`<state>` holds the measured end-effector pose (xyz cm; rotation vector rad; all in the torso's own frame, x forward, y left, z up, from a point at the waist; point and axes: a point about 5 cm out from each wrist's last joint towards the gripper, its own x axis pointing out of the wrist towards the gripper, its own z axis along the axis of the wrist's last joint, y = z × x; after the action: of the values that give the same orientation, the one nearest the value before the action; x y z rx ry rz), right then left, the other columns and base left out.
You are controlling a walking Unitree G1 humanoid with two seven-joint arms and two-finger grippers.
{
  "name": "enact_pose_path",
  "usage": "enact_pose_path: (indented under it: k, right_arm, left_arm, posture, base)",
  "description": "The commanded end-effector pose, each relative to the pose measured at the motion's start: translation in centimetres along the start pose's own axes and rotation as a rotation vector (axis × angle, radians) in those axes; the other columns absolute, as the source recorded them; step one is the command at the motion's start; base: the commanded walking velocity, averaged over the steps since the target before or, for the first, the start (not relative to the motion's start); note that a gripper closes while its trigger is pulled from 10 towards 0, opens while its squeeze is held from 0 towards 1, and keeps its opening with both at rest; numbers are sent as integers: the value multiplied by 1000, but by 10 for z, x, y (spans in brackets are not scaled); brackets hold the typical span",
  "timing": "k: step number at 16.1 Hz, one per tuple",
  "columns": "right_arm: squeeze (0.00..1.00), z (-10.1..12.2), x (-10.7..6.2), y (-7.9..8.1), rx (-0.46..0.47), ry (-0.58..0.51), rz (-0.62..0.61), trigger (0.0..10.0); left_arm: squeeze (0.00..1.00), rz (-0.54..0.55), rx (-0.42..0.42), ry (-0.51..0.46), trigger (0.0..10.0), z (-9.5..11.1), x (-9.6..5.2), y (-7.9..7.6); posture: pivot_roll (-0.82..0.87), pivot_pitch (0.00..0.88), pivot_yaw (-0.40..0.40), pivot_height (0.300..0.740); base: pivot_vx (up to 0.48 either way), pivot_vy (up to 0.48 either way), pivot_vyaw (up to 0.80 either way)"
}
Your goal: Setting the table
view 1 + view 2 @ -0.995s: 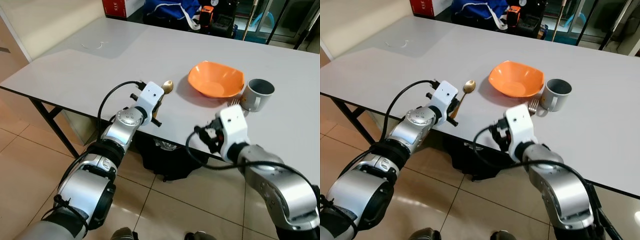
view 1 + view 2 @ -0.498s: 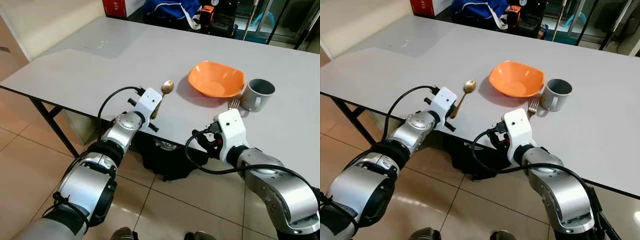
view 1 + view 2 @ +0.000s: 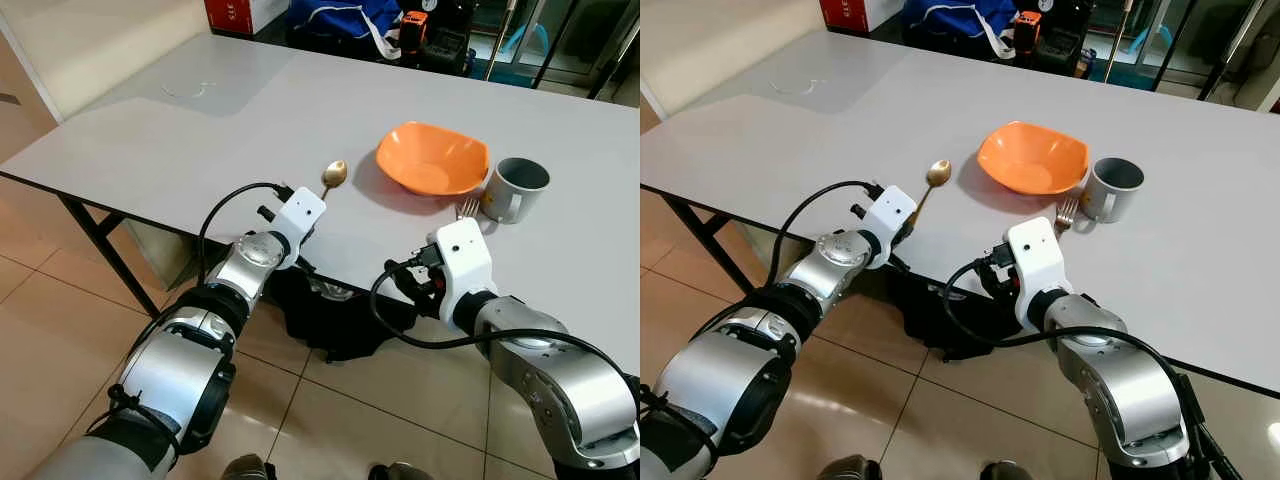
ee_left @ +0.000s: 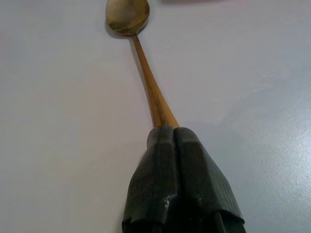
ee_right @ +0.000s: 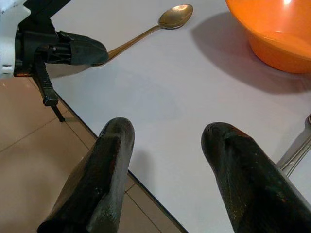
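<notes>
Bowl [image 3: 432,158] and mug [image 3: 516,187] sit empty on the table [image 3: 180,130]; left tool [image 4: 171,133] pinches the spoon [image 4: 141,73] handle; right tool [image 5: 167,141] spread; fork [image 3: 466,208] half hidden.

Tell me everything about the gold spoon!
The spoon is shiny gold-coloured metal, with a small oval bowl and a long thin handle. It lies flat on the grey table, bowl pointing away from the robot, to the left of the orange bowl and apart from it. The left gripper is shut on the end of its handle, near the table's edge.
</notes>
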<state>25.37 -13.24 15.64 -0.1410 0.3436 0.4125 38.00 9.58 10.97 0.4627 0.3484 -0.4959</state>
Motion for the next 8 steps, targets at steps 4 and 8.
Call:
enact_pose_path:
  k: [4, 8]
  right_arm:
    - [0, 4, -3, 0, -28, -4, 1, 10000]
    - [0, 4, -3, 0, -31, -3, 6, 10000]
  left_arm:
    - [0, -45, 22, 39, 10000, -4, 1, -5]
    - [0, -62, 21, 66, 10000, -10, 0, -7]
  posture:
    - [-60, 54, 2, 740]
    - [-57, 52, 3, 740]
  base:
    - [0, 0, 0]
    - [0, 0, 0]
